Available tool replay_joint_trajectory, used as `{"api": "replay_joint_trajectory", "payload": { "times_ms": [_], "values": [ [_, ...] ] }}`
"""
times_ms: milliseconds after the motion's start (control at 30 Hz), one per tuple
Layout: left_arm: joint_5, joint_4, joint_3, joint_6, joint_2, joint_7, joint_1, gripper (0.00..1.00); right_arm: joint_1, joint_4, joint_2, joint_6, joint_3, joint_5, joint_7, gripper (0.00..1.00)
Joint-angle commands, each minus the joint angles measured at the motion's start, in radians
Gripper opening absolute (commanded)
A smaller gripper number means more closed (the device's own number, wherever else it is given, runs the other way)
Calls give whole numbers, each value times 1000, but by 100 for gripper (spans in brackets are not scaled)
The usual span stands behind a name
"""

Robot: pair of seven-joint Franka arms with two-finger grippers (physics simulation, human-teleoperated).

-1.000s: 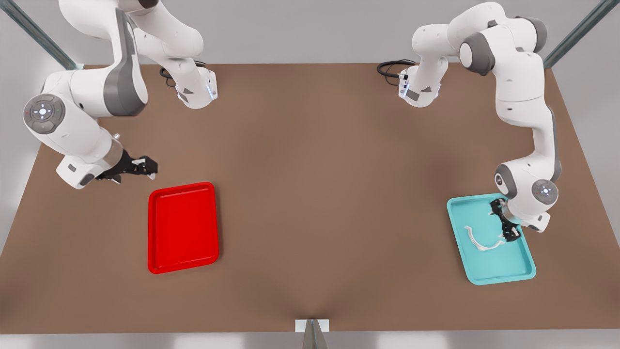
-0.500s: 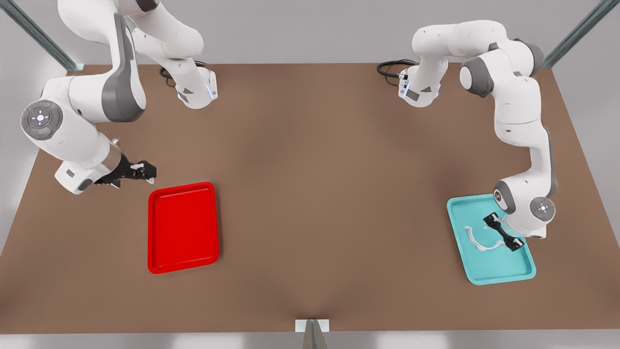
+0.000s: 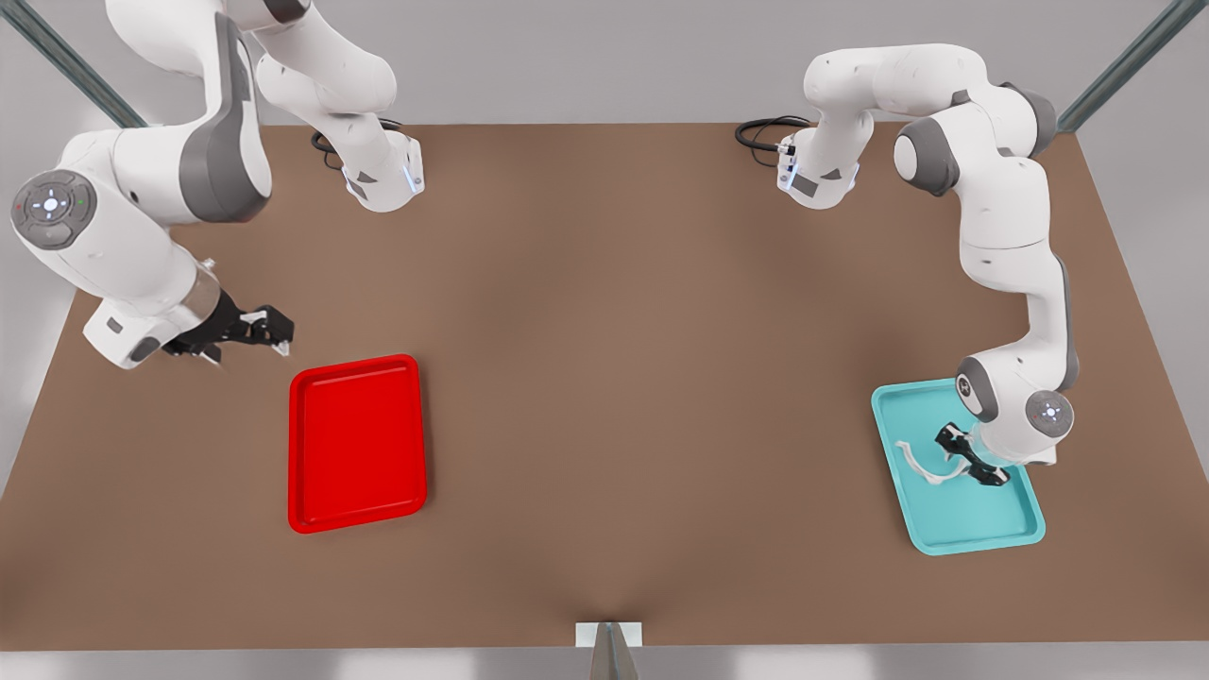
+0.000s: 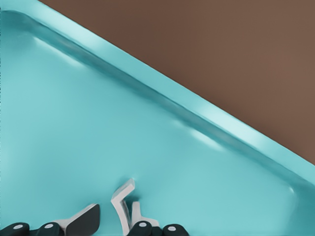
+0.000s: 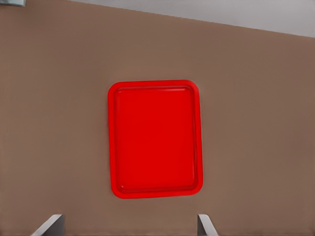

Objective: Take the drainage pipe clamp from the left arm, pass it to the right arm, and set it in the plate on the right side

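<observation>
Front view: the left gripper [image 3: 971,460] has sunk lower into the teal tray [image 3: 982,534] over the past second and now straddles one end of the drainage pipe clamp [image 3: 918,465], nudged slightly sideways — pickup looks imminent. Left wrist view: fingers [image 4: 83,220] parted about the clamp's tab, apparently not yet closed, tray rim well apart. Right wrist view: the right gripper [image 3: 269,331] waits spread wide, the plate [image 5: 155,190] bare — open table between.

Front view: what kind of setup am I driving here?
Likely a simulated two-arm test bench: a bare brown table against grey walls. The left gripper is at the clamp in the teal tray; the right gripper, open, waits near the red tray.
</observation>
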Motion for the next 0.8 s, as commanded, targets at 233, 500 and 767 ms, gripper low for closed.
{"api": "replay_joint_trajectory", "payload": {
  "times_ms": [233, 500, 767],
  "values": [
    [10, 132, -20, -284, -25, 164, -2, 21, 0, 1, -4, -31, 1, 0, -5, 100],
    [-165, 317, -78, -792, -109, 13, -138, 21, 14, 5, -8, -29, 142, 0, 20, 100],
    [-365, 411, -265, -537, -114, -477, -404, 21, 36, 133, 128, 53, 362, -10, 425, 100]
  ]
}}
